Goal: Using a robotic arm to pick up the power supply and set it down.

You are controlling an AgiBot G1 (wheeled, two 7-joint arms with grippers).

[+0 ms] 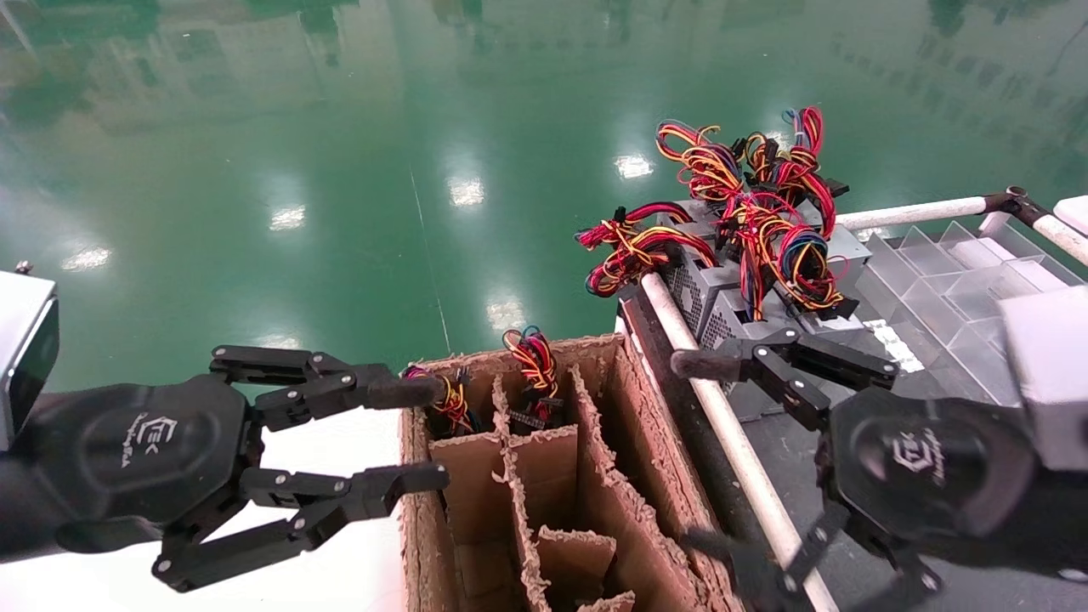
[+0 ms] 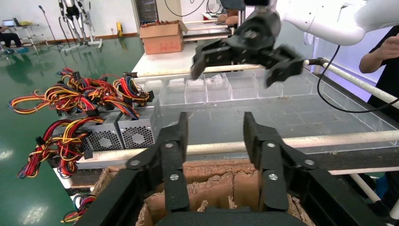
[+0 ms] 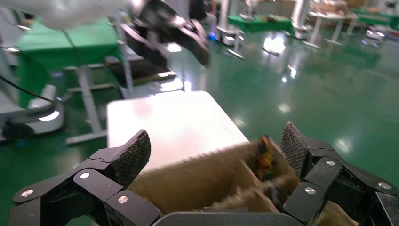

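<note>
The right black linked-finger claw [image 1: 710, 450] is spread wide and empty over the desk's white rail [image 1: 731, 433]; its lower fingertip is blurred and hard to make out. The left black claw [image 1: 422, 433] is only partly open and empty, at the near-left wall of the brown divided cardboard box [image 1: 595, 476]. Small grey metal power supplies with perforated vent faces [image 1: 710, 297] sit clustered at the desk's far-left corner, largely covered by red, yellow and blue wire bundles [image 1: 748, 212]. Two more bundles [image 1: 531, 361] poke from the box's far cells, their units hidden. Clear plastic dividers [image 1: 952, 289] lie beyond.
</note>
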